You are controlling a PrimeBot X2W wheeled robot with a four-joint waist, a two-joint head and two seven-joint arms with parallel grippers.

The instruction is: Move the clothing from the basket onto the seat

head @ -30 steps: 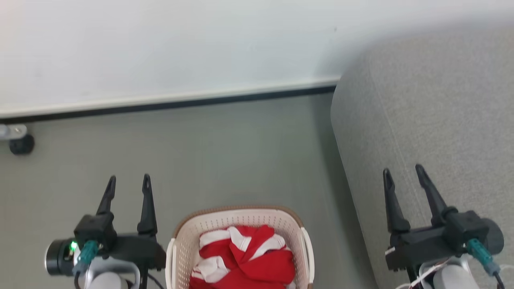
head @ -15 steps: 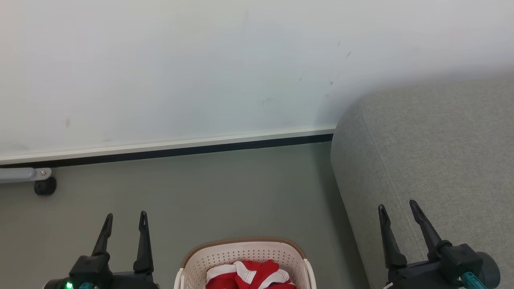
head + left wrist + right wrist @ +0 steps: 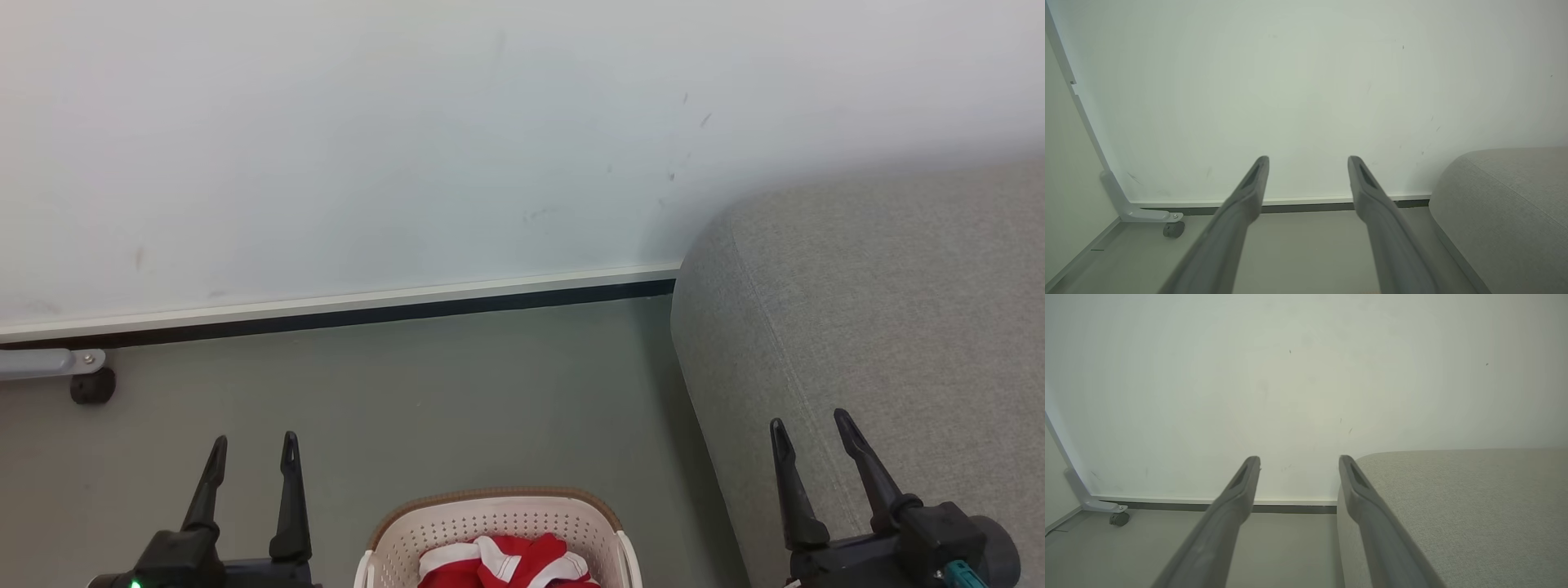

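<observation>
Red clothing (image 3: 506, 563) with white stripes lies crumpled in the cream basket (image 3: 490, 514), at the bottom middle of the head view. The grey fabric seat (image 3: 882, 327) fills the right side and also shows in the left wrist view (image 3: 1506, 212) and the right wrist view (image 3: 1453, 506). My left gripper (image 3: 251, 445) is open, to the left of the basket above the floor. My right gripper (image 3: 810, 423) is open over the seat's edge. Both grippers (image 3: 1308, 160) (image 3: 1299, 459) point at the white wall with nothing between their fingers.
A white wall (image 3: 408, 147) with a dark baseboard runs across behind the grey floor (image 3: 449, 384). A grey bracket with a black caster wheel (image 3: 91, 385) sits at the far left by the wall.
The head camera has tilted up: the basket, clothing and both grippers sit lower in the picture and more wall shows. Both grippers stay open.
</observation>
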